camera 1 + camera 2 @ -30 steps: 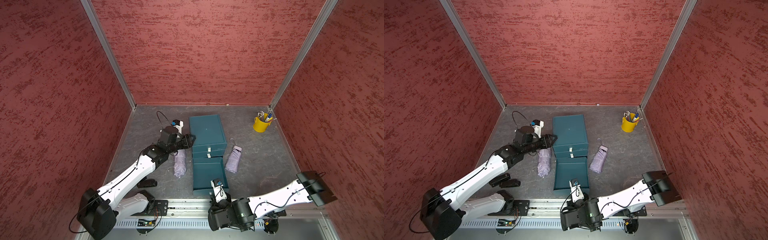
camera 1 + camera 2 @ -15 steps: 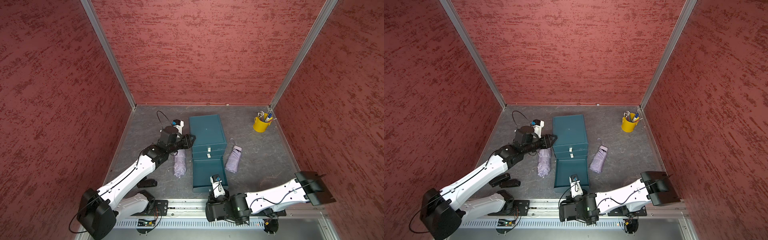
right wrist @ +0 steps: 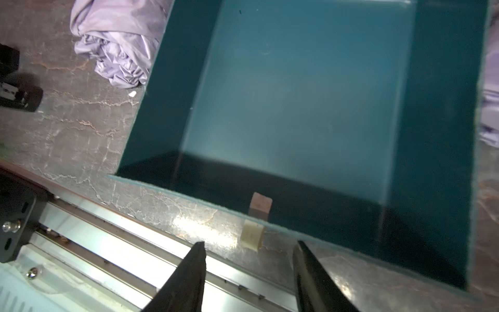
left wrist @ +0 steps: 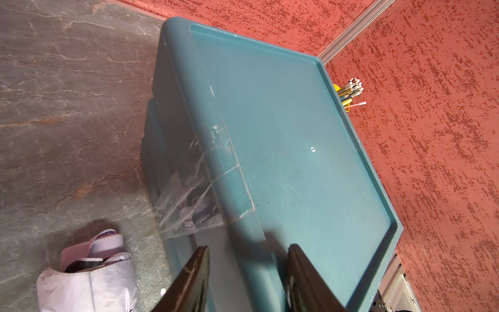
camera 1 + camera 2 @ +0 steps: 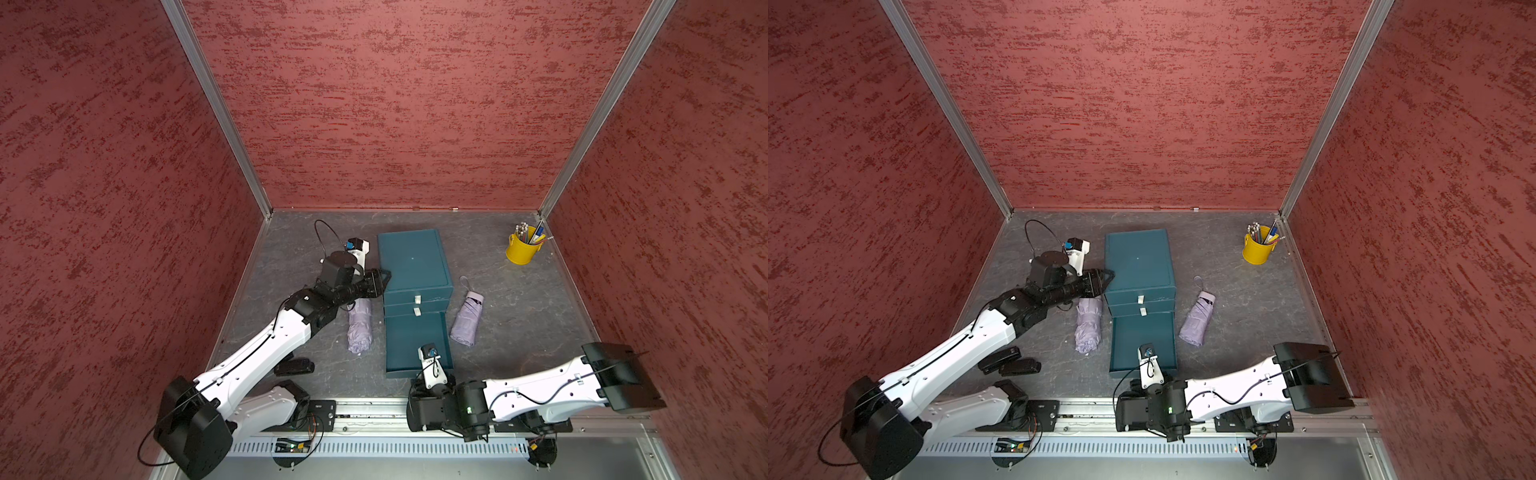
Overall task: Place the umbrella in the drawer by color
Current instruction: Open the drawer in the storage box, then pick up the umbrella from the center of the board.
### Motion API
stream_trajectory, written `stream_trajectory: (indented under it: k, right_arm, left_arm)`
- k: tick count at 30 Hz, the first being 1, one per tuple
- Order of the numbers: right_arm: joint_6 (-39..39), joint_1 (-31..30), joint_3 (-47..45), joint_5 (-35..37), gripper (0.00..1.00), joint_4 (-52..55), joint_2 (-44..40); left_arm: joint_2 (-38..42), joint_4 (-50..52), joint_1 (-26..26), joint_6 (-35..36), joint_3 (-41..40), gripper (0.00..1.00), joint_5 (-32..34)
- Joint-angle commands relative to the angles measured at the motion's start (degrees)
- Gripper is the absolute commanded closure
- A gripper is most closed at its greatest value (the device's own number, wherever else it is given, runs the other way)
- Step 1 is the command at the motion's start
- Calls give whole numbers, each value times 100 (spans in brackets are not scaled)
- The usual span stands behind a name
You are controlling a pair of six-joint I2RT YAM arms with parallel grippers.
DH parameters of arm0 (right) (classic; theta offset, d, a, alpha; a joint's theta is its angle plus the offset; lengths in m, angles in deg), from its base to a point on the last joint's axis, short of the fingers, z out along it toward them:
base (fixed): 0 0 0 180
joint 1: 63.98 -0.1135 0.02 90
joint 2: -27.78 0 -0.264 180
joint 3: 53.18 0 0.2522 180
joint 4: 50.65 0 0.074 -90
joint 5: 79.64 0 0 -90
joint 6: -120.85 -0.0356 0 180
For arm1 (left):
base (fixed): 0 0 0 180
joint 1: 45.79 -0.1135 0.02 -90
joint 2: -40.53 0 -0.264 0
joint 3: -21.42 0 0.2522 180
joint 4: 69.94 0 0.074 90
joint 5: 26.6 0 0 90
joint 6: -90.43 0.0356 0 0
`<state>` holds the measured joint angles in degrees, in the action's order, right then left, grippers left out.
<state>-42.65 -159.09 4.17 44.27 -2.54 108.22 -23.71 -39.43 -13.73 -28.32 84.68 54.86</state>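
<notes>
Hovering empty, jaws parted, the right pincer sits just in front of the pull tab of the bare drawer. The left pincer, parted too, straddles the cabinet edge, likely steadying it; a lilac umbrella lies just beside it, unstowed.

Teal drawer unit upright on the grey floor, three drawers stacked, small pale tabs on the upper two fronts. Bottom drawer pulled out toward the robot, open-topped, bare teal base showing. Crumpled umbrella, lilac, folded, flat just left of the unit in both top views, lengthwise along it, fabric bunched at the near end. Tidier umbrella, same lilac, flat on the opposite side, slightly angled, strap loop at the far end, near the open drawer but apart.
</notes>
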Motion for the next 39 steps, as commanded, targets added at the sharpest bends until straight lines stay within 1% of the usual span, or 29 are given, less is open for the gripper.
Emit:
stream_trajectory:
  k: [1,4,6,7,8,10,12,14,17,20,22,26,29,32,34,39]
  right_arm:
    - [-203,-92,467,474,40,996,-342]
    - [-883,-86,1018,1124,36,2849,-811]
    - [-1456,-9,1372,1507,29,4076,-1102]
    - [-1609,184,1521,1508,28,4626,-1192]
    - [-1589,519,1609,1370,28,4998,-1267]
    - [-1222,1361,1529,1010,28,5157,-1440]
    - [-236,2123,1172,636,28,4350,-1818]
    - [505,2871,808,53,29,3450,-2316]
    - [1292,3655,427,-681,30,2534,-2676]
    - [1753,4305,163,-1502,30,1853,-2464]
    - [1870,4476,75,-1759,29,1545,-2221]
    - [1926,4861,-133,-2098,23,1015,-1715]
    - [1962,4985,-303,-2206,17,583,-1451]
    - [1979,5153,-432,-2224,16,303,-1223]
    - [2029,5327,-581,-2368,15,7,-1133]
    - [2211,5657,-688,-2585,16,-483,-864]
  left_arm:
    - [-220,1203,-94,247,-161,50,540]
    - [-258,1149,-101,281,-109,49,563]
    - [-321,1128,-118,309,-57,49,543]
    - [-371,1108,-115,331,-21,49,533]
    - [-415,1083,-114,350,11,49,515]
    - [-457,1028,-103,338,46,50,524]
    - [-474,963,-96,347,48,50,532]
    - [-505,948,-87,384,103,51,558]
    - [-561,1022,-77,475,230,53,639]
    - [-610,1039,-28,608,321,54,752]
    - [-661,1034,-15,684,380,55,787]
    - [-796,1024,-12,778,468,56,864]
    - [-841,937,-17,810,473,57,870]
    - [-887,878,-24,848,517,57,893]
    - [-920,826,-24,888,539,57,900]
    - [-967,801,-25,893,595,57,926]
